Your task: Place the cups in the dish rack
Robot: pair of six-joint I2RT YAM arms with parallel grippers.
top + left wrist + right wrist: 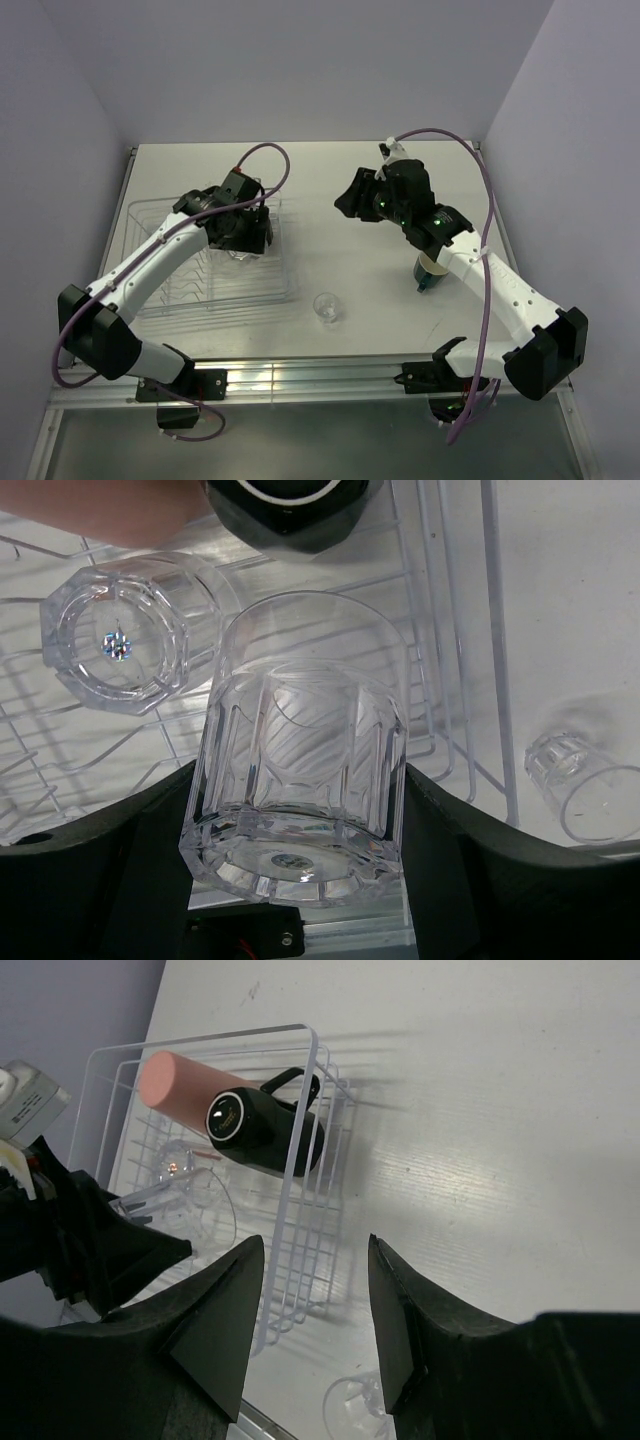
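Tumbler fills the left gripper: the jaws are clamped on its walls, base toward the wrist, mouth pointing away at the rack ribs close beyond. Whether it touches them I cannot tell. Farther out, inside the rack, lie a second tumbler, the black mug and the salmon cup.

This looks like the placing step. The next move calls for lowering the glass clear of its neighbour, then letting go.

The right gripper hangs spread and empty, with the rack well ahead. A third tumbler and the green mug sit outside the rack.
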